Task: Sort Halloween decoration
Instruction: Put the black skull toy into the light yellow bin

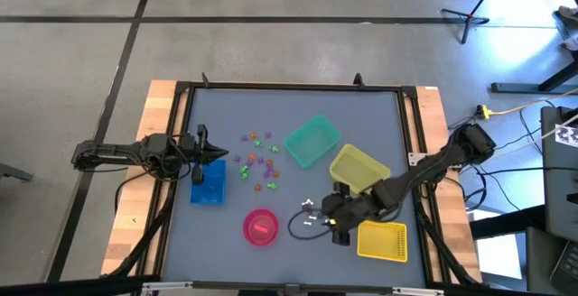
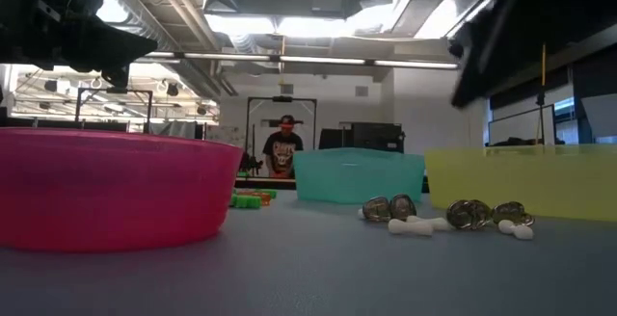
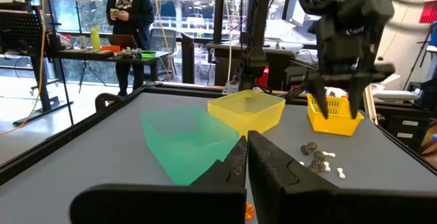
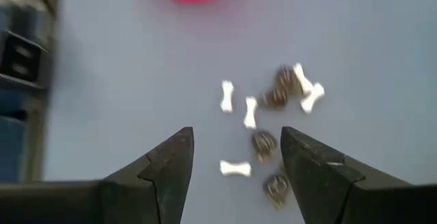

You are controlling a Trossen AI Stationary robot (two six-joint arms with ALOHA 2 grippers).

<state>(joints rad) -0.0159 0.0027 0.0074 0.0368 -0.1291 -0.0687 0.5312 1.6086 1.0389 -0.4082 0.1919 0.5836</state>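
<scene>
The Halloween decoration lies in two groups. White bones and dark grey skulls (image 4: 263, 143) lie on the grey table near the front, also in the low view (image 2: 443, 215). Purple, orange and green trinkets (image 1: 257, 161) are scattered at mid-table. My right gripper (image 4: 235, 152) hangs open above the bones and skulls, slanting down, touching nothing; the high view shows it (image 1: 325, 219) between the pink bowl and the yellow basket. My left gripper (image 3: 246, 149) is shut and empty, level at the table's left side (image 1: 209, 152), above the blue bin.
A blue bin (image 1: 208, 184) stands at the left, a teal bin (image 1: 312, 141) and a yellow bin (image 1: 358, 168) at mid-right. A yellow slotted basket (image 1: 382, 240) and a pink bowl (image 1: 261, 226) stand near the front edge. A person (image 2: 285, 152) stands beyond the table.
</scene>
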